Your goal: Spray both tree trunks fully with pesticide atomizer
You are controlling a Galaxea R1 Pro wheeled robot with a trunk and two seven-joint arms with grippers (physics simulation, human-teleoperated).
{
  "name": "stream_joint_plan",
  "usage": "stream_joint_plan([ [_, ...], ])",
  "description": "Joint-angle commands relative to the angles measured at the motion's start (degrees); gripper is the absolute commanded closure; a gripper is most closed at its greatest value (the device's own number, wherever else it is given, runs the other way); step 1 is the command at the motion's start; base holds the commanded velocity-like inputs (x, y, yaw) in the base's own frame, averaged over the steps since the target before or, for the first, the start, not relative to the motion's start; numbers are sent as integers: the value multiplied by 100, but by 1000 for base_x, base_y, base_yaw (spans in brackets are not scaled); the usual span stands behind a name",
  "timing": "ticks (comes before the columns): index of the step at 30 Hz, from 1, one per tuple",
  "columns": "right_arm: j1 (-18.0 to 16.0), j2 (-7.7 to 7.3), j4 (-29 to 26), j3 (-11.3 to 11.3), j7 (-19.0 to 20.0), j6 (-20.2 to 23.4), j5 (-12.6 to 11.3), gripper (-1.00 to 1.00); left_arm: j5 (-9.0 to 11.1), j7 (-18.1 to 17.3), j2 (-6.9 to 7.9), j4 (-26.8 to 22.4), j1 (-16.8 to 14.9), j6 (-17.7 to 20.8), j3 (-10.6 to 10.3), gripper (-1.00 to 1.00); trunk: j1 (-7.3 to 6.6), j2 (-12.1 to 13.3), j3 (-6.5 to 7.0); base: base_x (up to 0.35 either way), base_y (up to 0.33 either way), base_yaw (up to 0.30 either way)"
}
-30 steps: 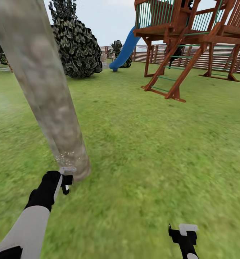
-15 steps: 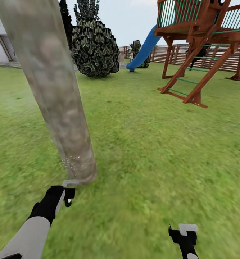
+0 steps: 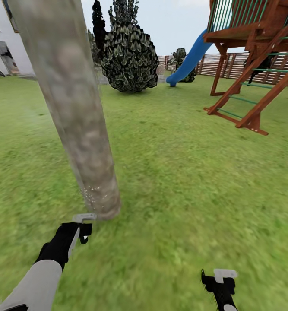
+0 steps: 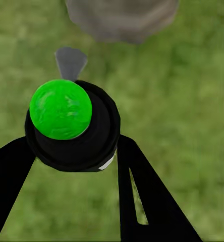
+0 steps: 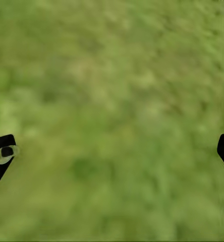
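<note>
Head view shows the left end effector point(image 3: 82, 227) pinching the black, green-capped, rigid plastic pesticide atomizer point(image 4: 71, 126), likely light and best gripped round its body, nozzle just beside the thick beige-grey tree trunk point(image 3: 77, 116), while the right end effector point(image 3: 219, 280) is spread.

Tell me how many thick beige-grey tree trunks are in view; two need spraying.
1. The tree trunk rises just ahead of the left claw, which holds the atomizer. The second tree may be outside the frame.
</note>
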Motion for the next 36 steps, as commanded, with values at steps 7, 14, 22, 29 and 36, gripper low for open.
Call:
stream_joint_plan([
  [7, 1, -2, 11, -41, -12, -14, 60, -100, -78, -37, -59, -20, -8, 30, 22, 100, 0, -2, -5, 127, -271, 1],
  [14, 1, 7, 10, -40, -12, -14, 60, -100, -78, -39, -58, -21, -8, 30, 27, 100, 0, -2, -5, 87, -271, 16],
  [22, 1, 12, 13, -33, -11, -14, 60, -100, -50, -51, -62, -311, 0, 38, 37, 100, 0, -2, -5, -58, -258, 246],
  [29, 1, 1, 14, -40, -3, -14, 60, -100, -91, -57, -55, -508, -69, 125, 14, 100, 0, -2, -5, -120, -64, 275],
  [36, 1, -19, 13, -41, -3, -14, 59, -100, -55, -91, -154, -533, -875, 579, 14, 100, 0, -2, -5, -1, 0, 81],
])
